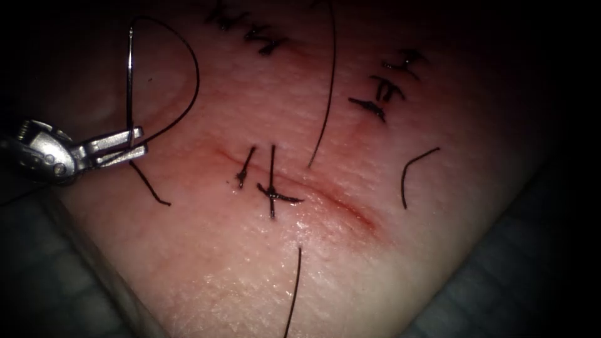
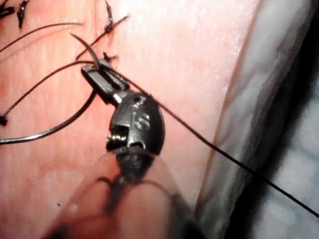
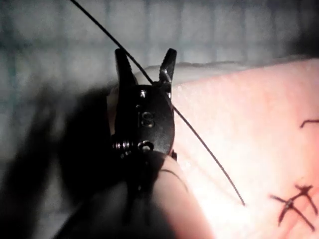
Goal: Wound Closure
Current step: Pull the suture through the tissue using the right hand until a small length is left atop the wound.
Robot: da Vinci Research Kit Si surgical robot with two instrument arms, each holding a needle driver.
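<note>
Two hands: left hand (image 1: pixel 139 143) clamped on the needle (image 1: pixel 129 75) near its lower end, clear of the tissue (image 1: pixel 250 269), left of the cut (image 1: pixel 294 188). Right hand (image 3: pixel 145 62) apart, thread (image 3: pixel 199 144) across it. Keep grip firm, avoid snagging thread.

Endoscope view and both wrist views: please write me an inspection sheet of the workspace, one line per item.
Surface: tissue, cut with red fluid along it.
Job's things: needle held near one end, clear of the tissue, left of the cut; thread loops from it; two stitches across the cut.
Clutter: cut end of thread right of the cut.
Grippers: left tool shut on needle; right tool open, empty.
Cables: nothing seen.
Surroundings: dark.
</note>
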